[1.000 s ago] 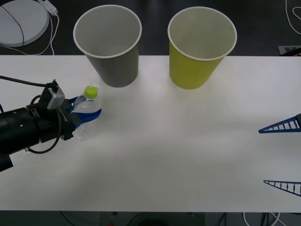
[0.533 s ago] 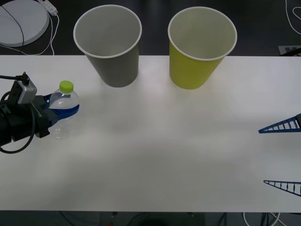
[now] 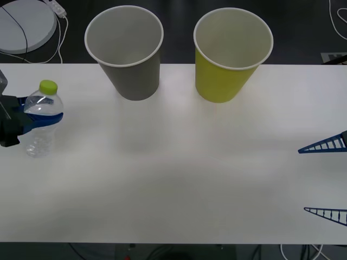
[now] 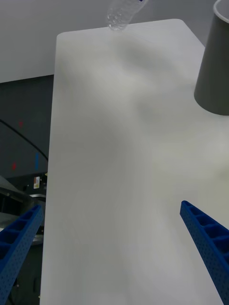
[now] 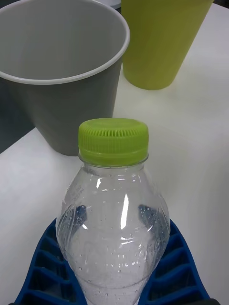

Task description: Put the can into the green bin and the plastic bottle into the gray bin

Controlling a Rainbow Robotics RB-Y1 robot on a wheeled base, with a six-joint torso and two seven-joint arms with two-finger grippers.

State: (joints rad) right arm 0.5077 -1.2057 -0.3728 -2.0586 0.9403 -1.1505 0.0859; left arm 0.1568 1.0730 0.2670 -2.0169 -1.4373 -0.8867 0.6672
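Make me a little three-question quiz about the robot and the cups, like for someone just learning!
1. True or false: the left pincer is shut on the plastic bottle.
2. Which cup stands nearer the bottle? A) the gray bin B) the green bin
3. Fill in: the bottle's cap is coloured ____.

Key:
1. True. Its blue fingers wrap the bottle's body at the table's left edge, cap pointing up. The right pincer waits open at the right edge.
2. A. The gray bin is the left cup of the two.
3. Lime green.
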